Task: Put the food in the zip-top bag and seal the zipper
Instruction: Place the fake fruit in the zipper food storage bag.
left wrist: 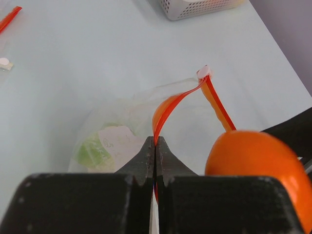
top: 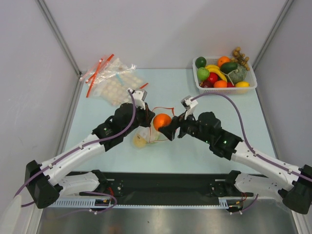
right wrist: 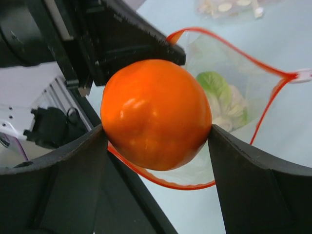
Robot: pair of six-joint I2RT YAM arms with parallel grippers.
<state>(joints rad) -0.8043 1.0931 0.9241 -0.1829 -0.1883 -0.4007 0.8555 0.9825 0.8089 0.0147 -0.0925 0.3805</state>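
Note:
My right gripper is shut on an orange and holds it over the open mouth of the clear zip-top bag; the orange also shows in the top view and the left wrist view. My left gripper is shut on the bag's red-orange zipper strip and holds that edge up. The white slider sits at the strip's far end. A pale green leafy piece lies inside the bag; it also shows in the left wrist view.
A white basket of toy fruit and vegetables stands at the back right. Crinkled clear bags with pale discs and red strips lie at the back left. A cluster of small brown balls rests at the basket's far edge.

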